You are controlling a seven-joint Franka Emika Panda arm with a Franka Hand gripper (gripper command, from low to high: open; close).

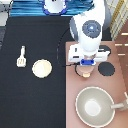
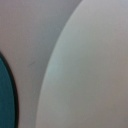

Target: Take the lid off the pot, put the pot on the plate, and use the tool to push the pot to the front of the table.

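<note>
Gripper (image 1: 87, 66) low over pot (image 1: 86, 73) on stove.

White-and-blue gripper (image 1: 87, 65) hangs over the pinkish-tan pot (image 1: 86, 73) on the pinkish-brown stove (image 1: 72, 100). Cream-yellow plate (image 1: 42, 68) and cream-white tool (image 1: 21, 56) lie on the black desk (image 1: 35, 100).

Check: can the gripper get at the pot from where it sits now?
Probably yes. The gripper hangs directly over the pot on the stove panel, nothing between them; the large grey pan sits clear, toward the exterior view's bottom.
</note>
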